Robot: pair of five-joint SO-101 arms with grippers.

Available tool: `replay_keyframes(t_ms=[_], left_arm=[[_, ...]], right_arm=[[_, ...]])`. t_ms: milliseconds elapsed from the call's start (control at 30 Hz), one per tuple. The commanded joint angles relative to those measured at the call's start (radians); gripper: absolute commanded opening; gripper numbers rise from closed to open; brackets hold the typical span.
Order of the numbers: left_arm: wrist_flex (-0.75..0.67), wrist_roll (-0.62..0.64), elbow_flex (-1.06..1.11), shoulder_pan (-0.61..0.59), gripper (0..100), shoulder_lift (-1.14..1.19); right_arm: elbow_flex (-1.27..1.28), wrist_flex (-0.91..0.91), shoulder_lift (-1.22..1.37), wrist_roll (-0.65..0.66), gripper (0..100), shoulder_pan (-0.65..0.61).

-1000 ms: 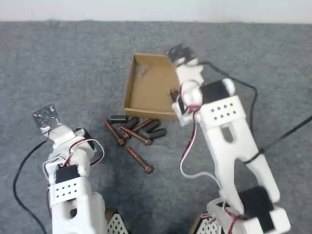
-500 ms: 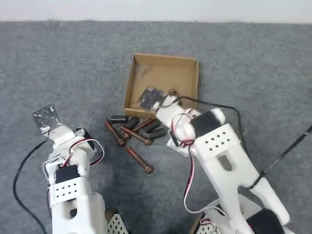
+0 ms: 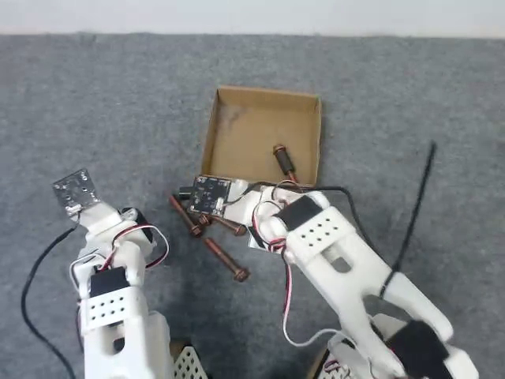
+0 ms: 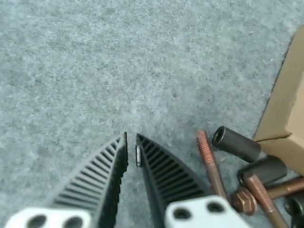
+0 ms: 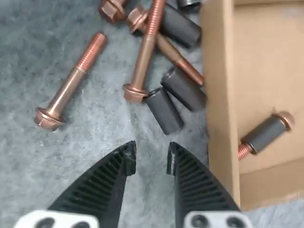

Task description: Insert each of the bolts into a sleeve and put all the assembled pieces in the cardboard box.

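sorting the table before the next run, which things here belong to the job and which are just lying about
Job: cardboard box, sleeved bolt inside it, loose bolts, loose sleeves.
Not part of it: grey carpet, arm cables.

No readable txt, nos. or signs anywhere. Cardboard box [image 3: 237, 134] plain inside & on walls. Bolts [image 3: 226, 260] & sleeves [image 5: 164, 110] unmarked. Small circuit boards [image 3: 72, 189] on the arms: any print too small to read.
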Motion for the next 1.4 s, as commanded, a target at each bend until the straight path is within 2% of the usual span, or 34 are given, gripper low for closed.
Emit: replay_keyframes(t_ms=[0,333,933,1100,1367], left_arm=[[-0.028,0.003,-0.010,0.006,3,-0.018],[-0.029,0.003,-0.010,0.026,3,-0.018],[-0.029,0.003,-0.010,0.026,3,-0.018],[-0.029,0.003,-0.010,0.026,3,-0.018],[-0.029,0.003,-0.010,0.026,3,-0.018]], right_arm=[[-0.017,-0.058,0.041,0.071,8.8,0.012],[-0.132,-0.073,0.222,0.201,8.8,0.054],[-0.275,-0.073,0.440,0.255,8.2,0.054],[-0.275,-0.073,0.483,0.265,0.2,0.050],[-0.275,0.016,0.484,0.259,2.8,0.048]])
